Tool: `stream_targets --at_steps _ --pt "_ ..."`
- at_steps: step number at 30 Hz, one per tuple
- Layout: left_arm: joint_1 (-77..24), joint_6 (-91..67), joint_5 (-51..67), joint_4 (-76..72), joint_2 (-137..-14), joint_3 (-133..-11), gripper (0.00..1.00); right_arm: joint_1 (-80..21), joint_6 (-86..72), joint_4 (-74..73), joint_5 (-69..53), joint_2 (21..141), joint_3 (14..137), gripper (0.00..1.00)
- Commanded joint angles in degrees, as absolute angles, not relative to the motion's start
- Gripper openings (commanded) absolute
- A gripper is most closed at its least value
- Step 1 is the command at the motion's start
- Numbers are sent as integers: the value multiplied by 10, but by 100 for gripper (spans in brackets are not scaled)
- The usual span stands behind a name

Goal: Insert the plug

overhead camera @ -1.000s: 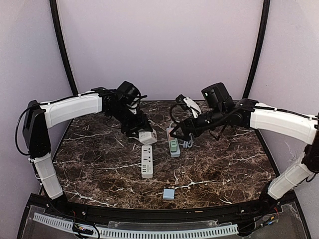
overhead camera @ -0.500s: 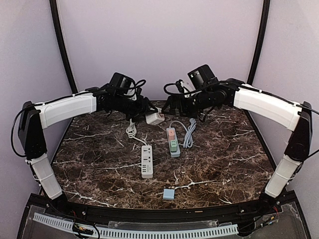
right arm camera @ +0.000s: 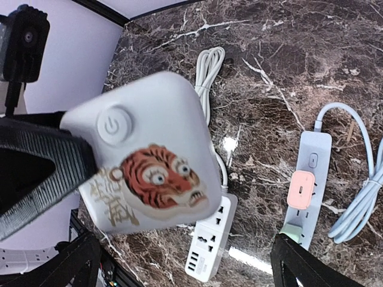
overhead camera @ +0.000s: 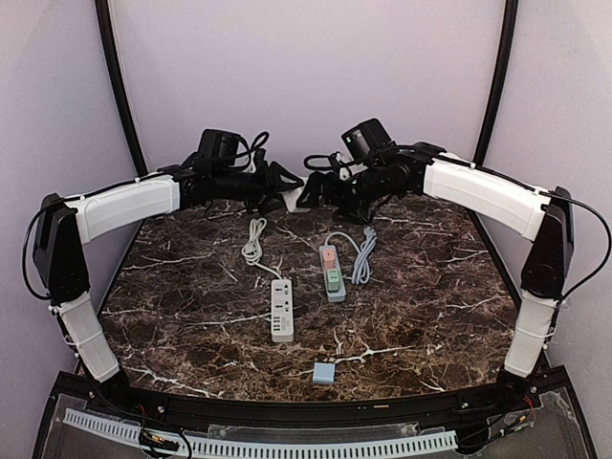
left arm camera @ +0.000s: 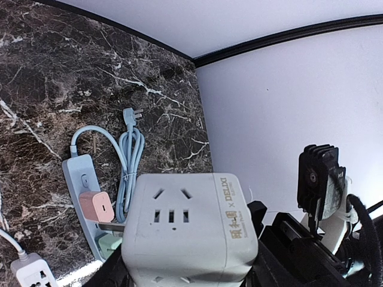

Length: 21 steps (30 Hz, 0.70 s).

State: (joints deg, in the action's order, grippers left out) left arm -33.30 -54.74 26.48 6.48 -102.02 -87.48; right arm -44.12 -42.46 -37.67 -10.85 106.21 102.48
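Left gripper (left arm camera: 188,254): fingers clamped on the sides of a white cube adapter (left arm camera: 190,221). Socket face with slot holes and printed lettering is turned toward the left wrist camera.

The cube adapter is held in the air, up and beyond the far end of the blue power strip (overhead camera: 331,273), toward the back wall. The right wrist view shows its other side, with a round power button and a tiger face print.

Right gripper (right arm camera: 185,248): fingers wide apart, holding nothing. It faces the left gripper, with the cube adapter just ahead of it. Whether it touches the cube cannot be told.

- Blue power strip lies flat on the marble table (overhead camera: 430,306).
- A pink plug (overhead camera: 328,256) and a green plug (overhead camera: 332,279) are seated in it, the pink one nearer its far end.
- Its blue cable (overhead camera: 361,256) is bundled just right of it.
- White power strip (overhead camera: 281,310) is just left of the blue strip and a bit nearer the arm bases.
- White cable coil (overhead camera: 253,241) lies left of the blue strip's far end.
- Small blue block (overhead camera: 324,373) sits on the table well short of the blue strip's near end.
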Motion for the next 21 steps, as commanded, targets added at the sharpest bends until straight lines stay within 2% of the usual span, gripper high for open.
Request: stream_targets --at_steps 1,8,21 --pt "-327 -576 303 34 -1018 -889 1 -444 -451 -341 -107 1088 1063 99" --pt "-318 -584 325 27 -1020 -890 1 -445 -443 -330 -76 1102 1080 97" --pt "-308 -606 367 4 -1030 -891 1 -465 -407 -293 -31 1128 1111 80"
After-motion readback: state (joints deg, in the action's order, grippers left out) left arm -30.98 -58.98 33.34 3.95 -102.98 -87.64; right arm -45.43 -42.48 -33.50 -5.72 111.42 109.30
